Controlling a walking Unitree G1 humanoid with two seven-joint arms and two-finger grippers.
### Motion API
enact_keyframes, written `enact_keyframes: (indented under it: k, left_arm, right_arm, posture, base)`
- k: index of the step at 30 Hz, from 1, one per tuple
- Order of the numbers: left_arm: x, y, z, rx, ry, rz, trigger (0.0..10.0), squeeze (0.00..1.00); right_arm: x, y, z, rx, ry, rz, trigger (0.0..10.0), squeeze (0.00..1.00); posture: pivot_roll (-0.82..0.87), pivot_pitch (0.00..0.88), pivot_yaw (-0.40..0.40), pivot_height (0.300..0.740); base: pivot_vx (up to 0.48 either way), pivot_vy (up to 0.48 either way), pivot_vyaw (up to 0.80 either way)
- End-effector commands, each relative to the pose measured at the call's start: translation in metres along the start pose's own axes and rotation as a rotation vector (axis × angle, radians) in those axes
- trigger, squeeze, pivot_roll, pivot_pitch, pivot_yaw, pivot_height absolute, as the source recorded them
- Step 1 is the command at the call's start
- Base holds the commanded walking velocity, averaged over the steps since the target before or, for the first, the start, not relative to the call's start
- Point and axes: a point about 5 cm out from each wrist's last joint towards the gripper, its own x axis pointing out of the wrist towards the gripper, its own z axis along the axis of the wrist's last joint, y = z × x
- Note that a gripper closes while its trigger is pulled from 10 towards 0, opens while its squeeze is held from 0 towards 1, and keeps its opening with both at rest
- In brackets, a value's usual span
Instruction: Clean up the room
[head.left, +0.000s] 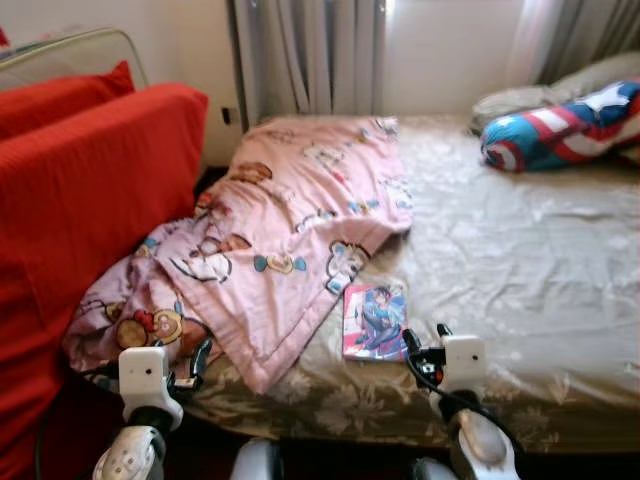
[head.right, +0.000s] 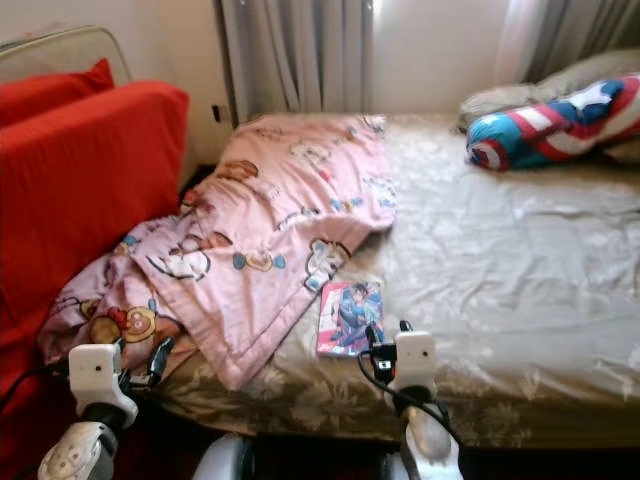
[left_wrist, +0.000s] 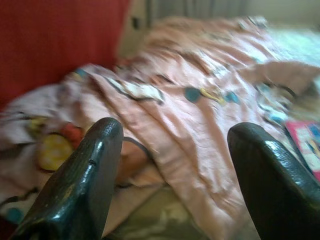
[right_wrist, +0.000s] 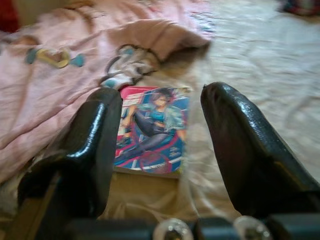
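Note:
A pink cartoon-print blanket lies crumpled across the left side of the bed, spilling over its near left corner. A comic book with a pink and blue cover lies flat near the front edge, beside the blanket's hem. My right gripper hovers open just in front of the book; in the right wrist view the book sits between and beyond the fingers. My left gripper is open at the blanket's lower corner, with the blanket ahead of its fingers.
A red sofa stands close along the bed's left side. A red, white and blue star-print pillow and a grey pillow lie at the far right. Curtains hang behind the bed.

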Motion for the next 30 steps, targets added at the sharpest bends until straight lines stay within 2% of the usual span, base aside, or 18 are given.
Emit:
enact_keyframes:
  k: [1, 8, 11, 13, 30]
  left_arm:
    - [-0.002, 0.003, -0.005, -0.001, 0.032, 0.007, 10.0, 0.0]
    - [-0.004, 0.002, -0.007, -0.006, 0.042, 0.011, 10.0, 0.0]
    - [-0.003, 0.001, -0.006, -0.011, 0.033, 0.008, 10.0, 0.0]
    - [-0.002, 0.0, -0.006, -0.012, 0.031, 0.007, 10.0, 0.0]
    - [0.006, 0.008, 0.006, 0.006, 0.005, 0.024, 10.0, 0.0]
  right_arm:
    - [0.002, 0.003, 0.0, 0.003, 0.0, 0.014, 10.0, 0.0]
    - [0.004, 0.004, 0.001, -0.017, -0.007, 0.039, 10.0, 0.0]
    - [0.005, 0.005, 0.003, -0.027, -0.017, 0.055, 10.0, 0.0]
    - [0.005, 0.005, 0.003, -0.015, -0.017, 0.049, 10.0, 0.0]
    - [0.015, 0.003, 0.01, 0.004, -0.021, 0.035, 10.0, 0.0]
  posture:
    - [0.02, 0.0, 0.041, 0.613]
    - [0.02, 0.0, 0.041, 0.613]
    - [0.02, 0.0, 0.041, 0.613]
    - [0.02, 0.0, 0.042, 0.613]
    - [0.04, 0.0, 0.041, 0.613]
  base:
    - [0.0, 0.0, 0.0]
    - [0.0, 0.0, 0.0]
    - [0.0, 0.0, 0.8]
    - [0.285, 0.0, 0.8]
    - [0.334, 0.0, 0.0]
